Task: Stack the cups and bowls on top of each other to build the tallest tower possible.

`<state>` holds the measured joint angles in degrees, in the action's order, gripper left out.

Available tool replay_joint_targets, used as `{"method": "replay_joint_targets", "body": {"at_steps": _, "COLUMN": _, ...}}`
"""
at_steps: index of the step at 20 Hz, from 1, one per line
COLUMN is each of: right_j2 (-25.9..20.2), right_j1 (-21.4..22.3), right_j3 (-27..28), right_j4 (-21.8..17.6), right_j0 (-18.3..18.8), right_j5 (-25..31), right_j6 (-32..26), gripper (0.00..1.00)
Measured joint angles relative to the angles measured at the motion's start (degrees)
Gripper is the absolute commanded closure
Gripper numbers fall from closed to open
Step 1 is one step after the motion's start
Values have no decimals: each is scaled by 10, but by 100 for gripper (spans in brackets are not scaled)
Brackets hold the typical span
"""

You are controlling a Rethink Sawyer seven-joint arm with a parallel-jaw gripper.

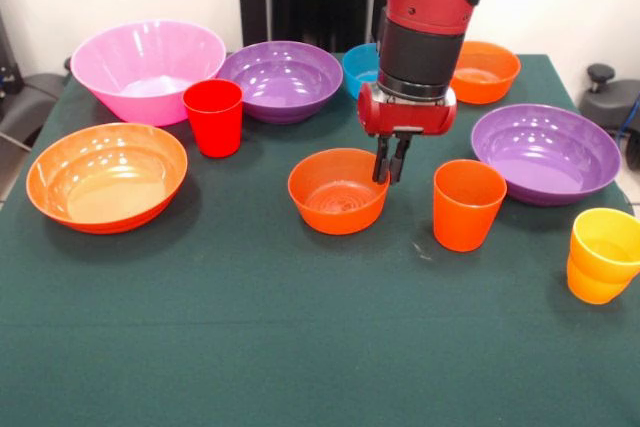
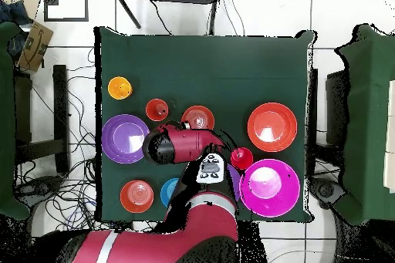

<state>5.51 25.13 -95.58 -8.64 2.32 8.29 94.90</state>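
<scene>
We find the gripper [image 1: 389, 169] lowered at the right-hand rim of the small orange bowl [image 1: 337, 192], which sits upright near the middle of the green table [image 1: 250, 337]. The two fingers are drawn narrow and appear to straddle that rim, though we cannot confirm that they have closed on it. The bowl's body therefore lies to the left of the gripper in the front view, with its open mouth facing straight up, so we judge that any lift must run vertically along that axis.

The arm [image 1: 425, 7] descends from above, its wrist pointing straight down at the table.

No tower is standing yet: every piece rests singly on the table.

- The orange cup [image 1: 467, 203] stands upright just beside the gripper, on the side away from the bowl.
- The yellow-orange cup [image 1: 603, 254] stands near the table's right edge.
- The red cup [image 1: 214, 117] stands left of centre, in front of the large pink bowl [image 1: 147, 69].
- The large orange bowl [image 1: 106, 175] lies near the left edge.
- One purple bowl [image 1: 281, 79] lies toward the far edge and the other purple bowl [image 1: 545, 152] toward the right edge.
- The blue bowl [image 1: 359, 67] and another small orange bowl [image 1: 484, 71] sit behind the arm.
</scene>
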Motion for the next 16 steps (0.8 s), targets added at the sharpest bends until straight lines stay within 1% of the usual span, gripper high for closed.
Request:
{"method": "replay_joint_targets", "body": {"at_steps": 6, "right_j2": 4, "right_j1": -15, "right_j3": 9, "right_j4": 0, "right_j0": -1, "right_j5": 0, "right_j6": 0, "gripper": 100}}
{"method": "replay_joint_targets", "body": {"at_steps": 16, "right_j2": 9, "right_j1": -15, "right_j3": 19, "right_j4": 0, "right_j0": -1, "right_j5": 0, "right_j6": 0, "gripper": 100}}
